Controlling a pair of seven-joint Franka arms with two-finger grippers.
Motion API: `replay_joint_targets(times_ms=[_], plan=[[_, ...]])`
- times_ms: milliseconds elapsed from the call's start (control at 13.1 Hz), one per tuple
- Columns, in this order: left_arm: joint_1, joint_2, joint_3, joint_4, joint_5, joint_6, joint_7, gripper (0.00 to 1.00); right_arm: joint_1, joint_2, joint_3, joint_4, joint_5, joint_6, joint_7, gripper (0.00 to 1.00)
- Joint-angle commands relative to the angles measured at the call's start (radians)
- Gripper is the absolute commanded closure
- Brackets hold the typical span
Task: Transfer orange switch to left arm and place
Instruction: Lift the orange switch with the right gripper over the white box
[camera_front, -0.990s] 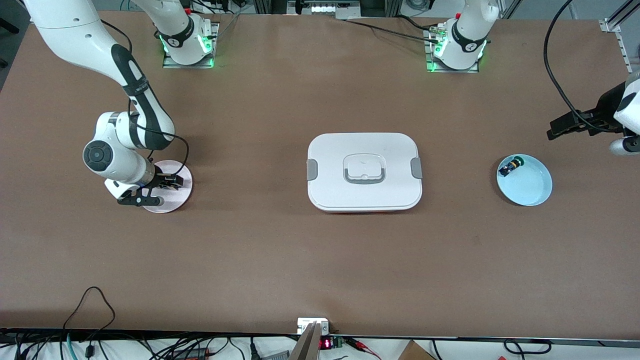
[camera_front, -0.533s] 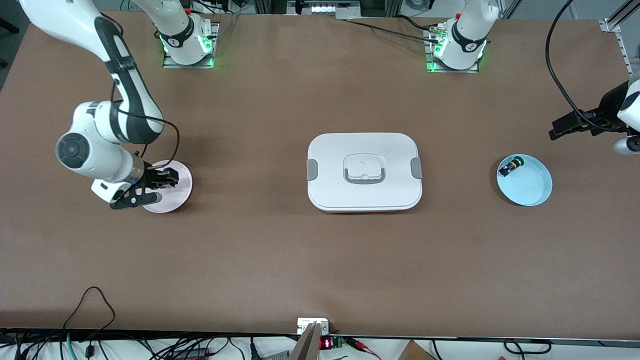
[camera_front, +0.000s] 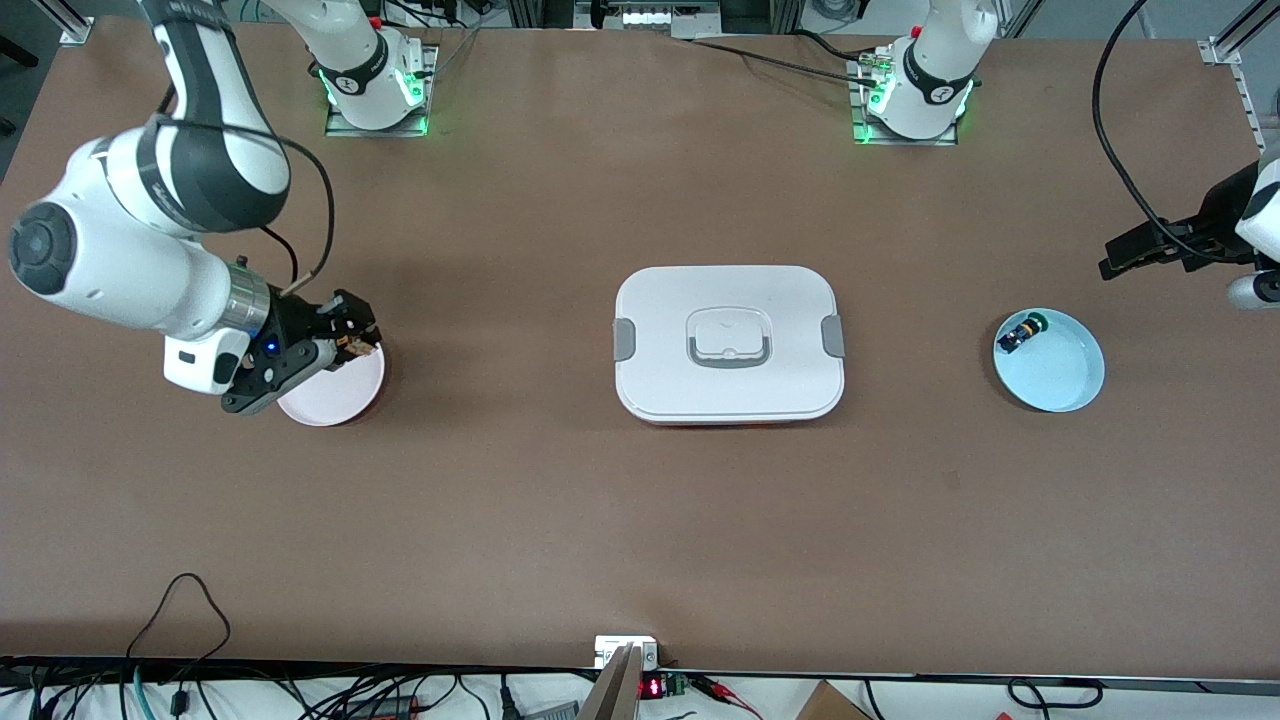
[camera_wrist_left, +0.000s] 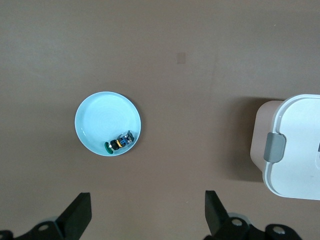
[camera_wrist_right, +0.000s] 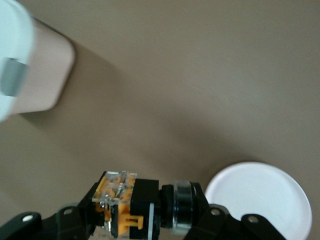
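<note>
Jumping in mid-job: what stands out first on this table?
The large white lidded box sits mid-table. The right gripper holds the tiny orange switch over the pale pink plate. The left gripper waits open above the light blue plate.

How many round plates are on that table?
2: a pink plate toward the right arm's end, under the right tool; a blue plate toward the left arm's end.

The right gripper (camera_front: 345, 338) hangs over the pink plate (camera_front: 335, 392) near the table's right-arm edge, clamping the orange switch (camera_front: 352, 345) (barely visible); the left gripper (camera_front: 1112, 258) waits by the other edge.
</note>
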Motion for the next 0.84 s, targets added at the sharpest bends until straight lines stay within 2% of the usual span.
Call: replay_joint_targets(times_ms=[0,152,305,457,685,761], plan=[[0.0,0.003,0.006,0.02,-0.007,-0.018,0.024,0.0,0.029,-0.02,-0.001,0.042,0.139,-0.031,-0.152,0.68],[0.0,0.003,0.006,0.021,-0.004,-0.017,0.024,0.0,0.047,-0.035,0.028,0.042,0.258,-0.051,-0.342,0.68],[0.001,0.003,0.006,0.021,-0.004,-0.015,0.027,0.0,0.061,-0.04,0.059,0.042,0.326,-0.031,-0.465,0.68],[0.001,0.003,0.006,0.023,-0.001,-0.015,0.033,0.0,0.072,-0.031,0.062,0.04,0.548,-0.035,-0.608,0.68],[0.0,0.005,0.008,0.038,-0.002,-0.014,0.033,0.0,0.104,-0.014,0.062,0.039,0.685,-0.035,-0.775,0.68],[0.0,0.006,0.008,0.041,-0.002,-0.014,0.033,0.0,0.118,-0.003,0.062,0.039,0.763,-0.034,-0.826,0.68]])
